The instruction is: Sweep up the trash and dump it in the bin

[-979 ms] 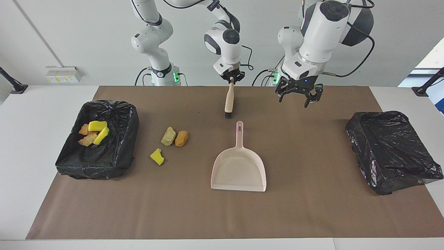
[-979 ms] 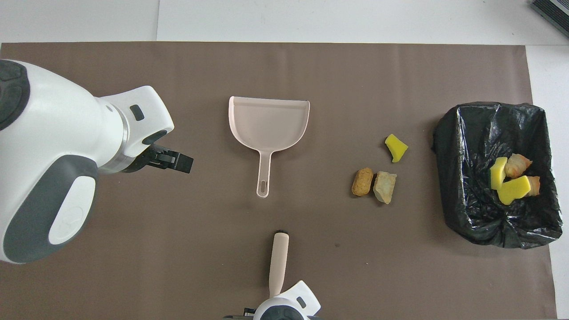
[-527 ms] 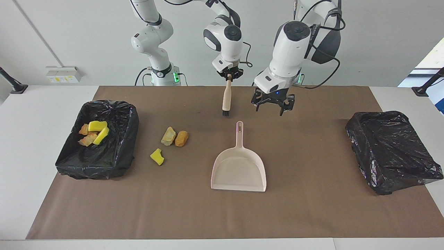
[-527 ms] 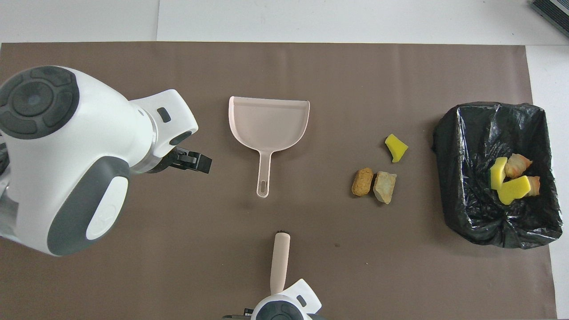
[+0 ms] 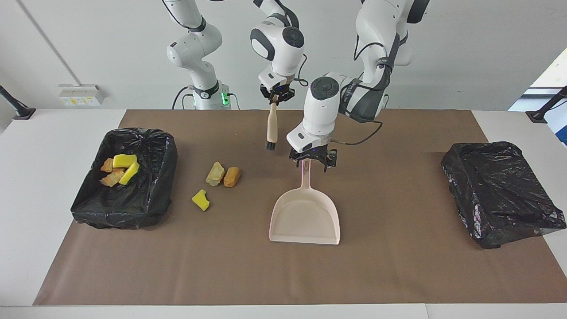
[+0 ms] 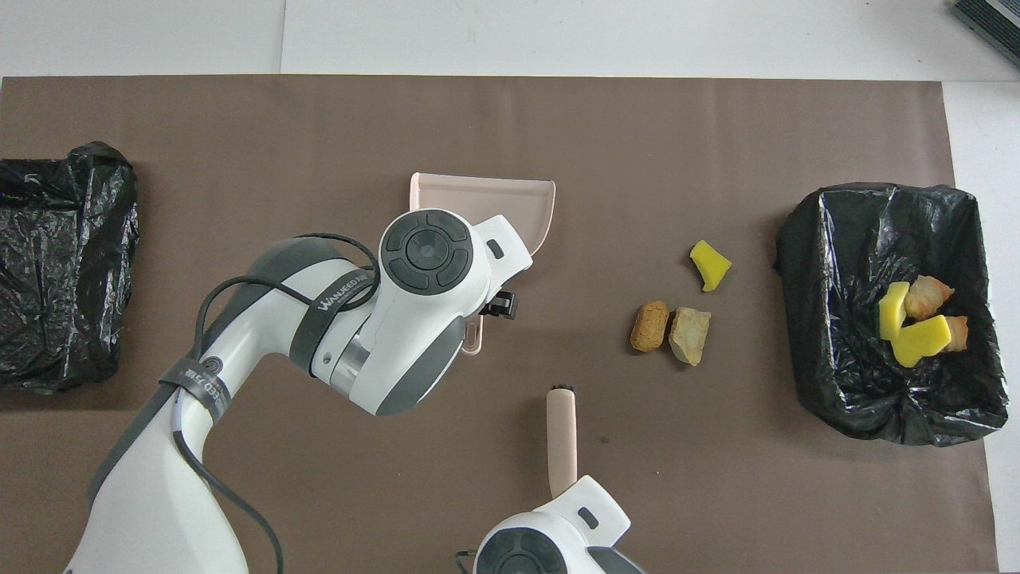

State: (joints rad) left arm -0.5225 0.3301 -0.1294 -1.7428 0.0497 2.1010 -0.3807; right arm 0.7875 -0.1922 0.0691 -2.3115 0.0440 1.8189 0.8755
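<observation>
Three scraps of trash lie on the brown mat: a yellow sponge chunk (image 5: 201,200) (image 6: 709,265), a pale piece (image 5: 215,173) (image 6: 690,336) and a golden-brown piece (image 5: 231,176) (image 6: 651,325). Several more scraps (image 5: 118,169) (image 6: 916,319) lie in the black-lined bin (image 5: 146,208) (image 6: 797,239). My left gripper (image 5: 312,163) is open and hangs well above the handle end of the beige dustpan (image 5: 305,217) (image 6: 486,199). My right gripper (image 5: 275,94) is shut on the beige-handled brush (image 5: 271,126) (image 6: 561,434), which hangs bristles down above the mat.
A second black bag-covered box (image 5: 500,190) (image 6: 60,263) stands at the left arm's end of the table. The brown mat (image 5: 398,266) covers most of the white table. The left arm hides the dustpan's handle in the overhead view.
The left arm has swung from the left arm's end to the middle and come down over the dustpan's handle. The right gripper has carried the brush slightly toward the scraps.
</observation>
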